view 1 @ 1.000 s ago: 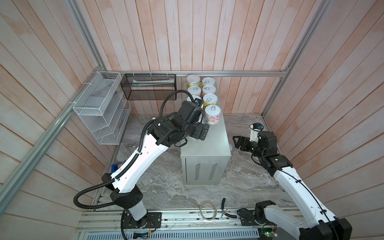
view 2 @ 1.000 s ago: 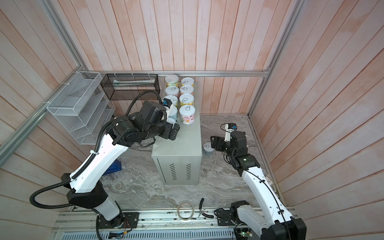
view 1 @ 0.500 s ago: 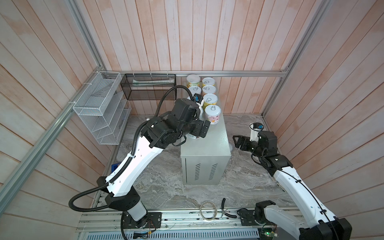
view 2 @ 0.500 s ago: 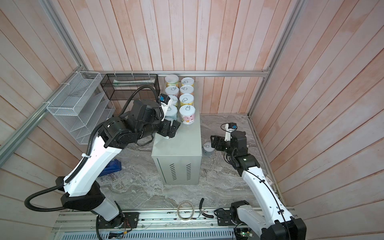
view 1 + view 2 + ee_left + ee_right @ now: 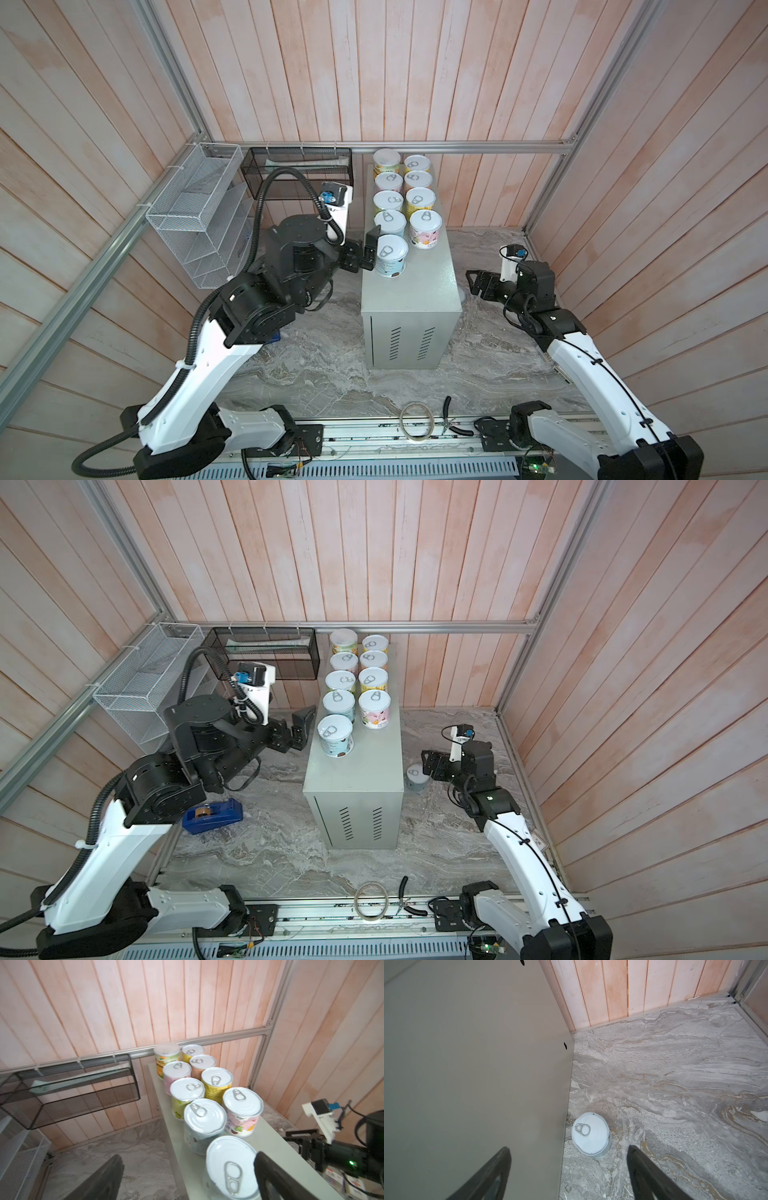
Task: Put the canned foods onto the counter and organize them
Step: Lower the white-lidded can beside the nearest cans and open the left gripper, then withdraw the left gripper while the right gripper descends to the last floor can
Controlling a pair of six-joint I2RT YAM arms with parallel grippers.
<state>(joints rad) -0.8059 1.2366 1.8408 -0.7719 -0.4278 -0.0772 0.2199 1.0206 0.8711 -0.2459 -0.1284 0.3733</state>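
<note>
Nearly done here by the look of it. The big grey bench (image 5: 424, 286) already carries nine cans (image 5: 389, 200) standing lids-up in two tidy rows from the back wall forward. The left hand (image 5: 188, 1159) is spread wide by the front can (image 5: 230, 1167), pinching nothing. The right hand (image 5: 569, 1148) hangs spread and empty over the last can (image 5: 591, 1134). That one stands upright on the marble surface (image 5: 675, 1084), tucked just beside the bench's side wall. I'd guess it's stiff metal with some heft, and the label looks slick, so I'd squeeze the round wall about halfway up, though the bench side looks tight. It's short, with a pale greyish label, a white lid and a pull tab (image 5: 582, 1129).
</note>
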